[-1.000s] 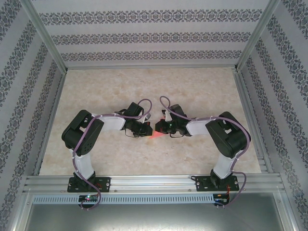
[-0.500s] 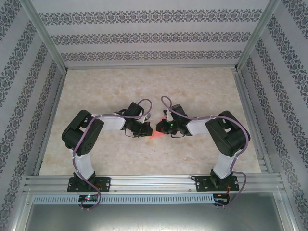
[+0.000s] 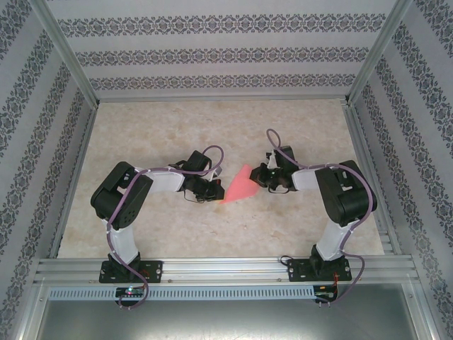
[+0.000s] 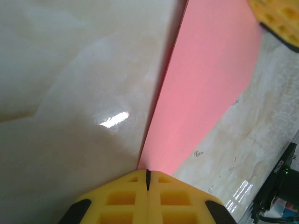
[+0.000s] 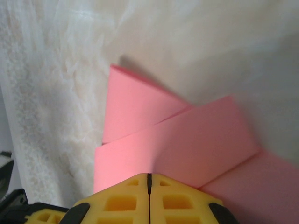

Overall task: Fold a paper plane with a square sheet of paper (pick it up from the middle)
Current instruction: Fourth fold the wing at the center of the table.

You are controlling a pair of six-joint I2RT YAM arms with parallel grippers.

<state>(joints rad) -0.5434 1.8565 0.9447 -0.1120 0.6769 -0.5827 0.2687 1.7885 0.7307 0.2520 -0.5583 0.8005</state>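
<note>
Left gripper (image 4: pixel 147 173) is clamped shut on the narrow tip of the paper plane (image 4: pixel 205 93). Right gripper (image 5: pixel 149 177) is closed at the wide tail, but an actual pinch can't be told. The plane lies between them, mid-table (image 3: pixel 177 127). If the ends get pulled apart, the thin paper could be ripped or the folds undone.

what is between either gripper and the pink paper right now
Nothing visible. The left gripper is shut on the narrow tip of the folded pink paper, in direct contact, and the right gripper is shut at its wide end, though whether it actually pinches or touches the paper there can't be told. Between them the paper lies on the table.
</note>
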